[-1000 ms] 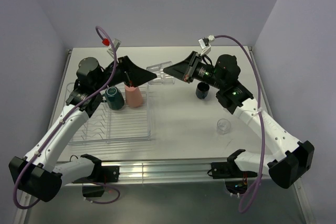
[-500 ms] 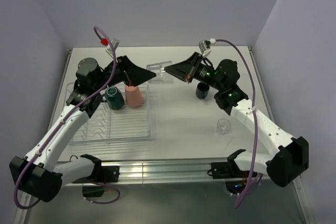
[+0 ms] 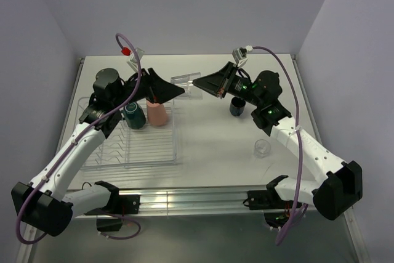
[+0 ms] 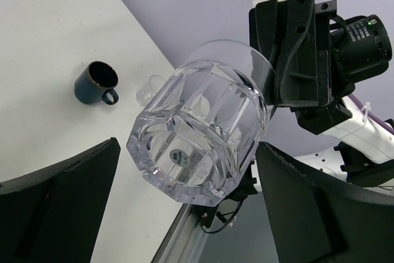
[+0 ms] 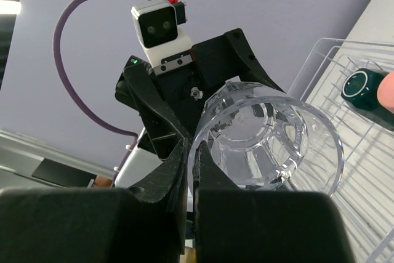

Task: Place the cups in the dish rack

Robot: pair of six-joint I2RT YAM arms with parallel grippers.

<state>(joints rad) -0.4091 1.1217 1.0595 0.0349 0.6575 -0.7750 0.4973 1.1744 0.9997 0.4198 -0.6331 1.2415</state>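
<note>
While the right gripper (image 5: 191,159) pinches the rim of a clear glass (image 4: 203,133) tight, up in the air at twelve o'clock over the white table (image 3: 215,146), the left gripper (image 3: 176,92) gapes wide either side of its base, clear of it. Dish rack (image 3: 132,152) at nine o'clock, teal mug (image 3: 133,115) and pink tumbler (image 3: 157,113) inside. Navy mug (image 3: 237,106) at two, second glass (image 3: 263,148) at four. Lavender walls (image 3: 184,10) all round. Round sticker (image 4: 177,156) under the held glass, print too small to read.
</note>
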